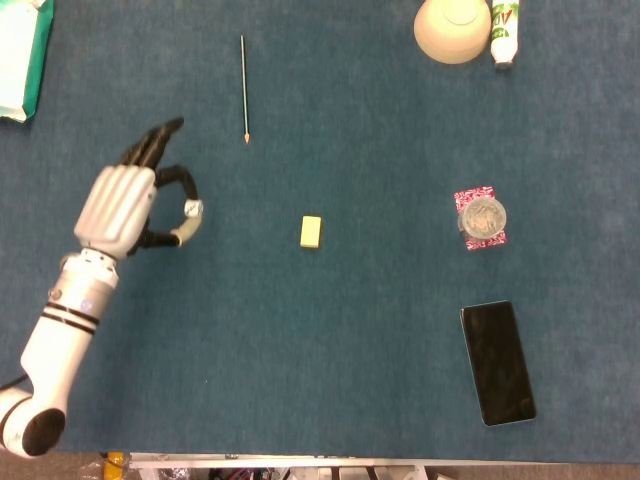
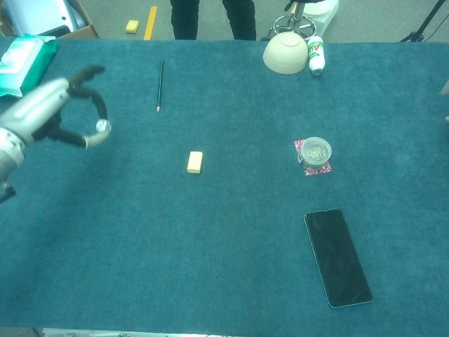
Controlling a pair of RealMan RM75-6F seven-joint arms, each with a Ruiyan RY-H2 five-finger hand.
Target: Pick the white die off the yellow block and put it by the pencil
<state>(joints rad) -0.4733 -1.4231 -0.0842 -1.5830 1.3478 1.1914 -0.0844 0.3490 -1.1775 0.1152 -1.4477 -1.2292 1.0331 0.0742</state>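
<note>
The left hand (image 1: pixel 125 203) pinches the white die (image 1: pixel 194 209) between thumb and fingertip, well left of the yellow block (image 1: pixel 311 231) and the pencil (image 1: pixel 243 88).

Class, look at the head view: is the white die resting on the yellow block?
No: the yellow block lies bare, while the left hand pinches the white die well away from it.

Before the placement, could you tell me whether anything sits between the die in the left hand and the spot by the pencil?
Nothing visible does. The left hand pinches the white die, and only bare table lies between it and the pencil.
</note>
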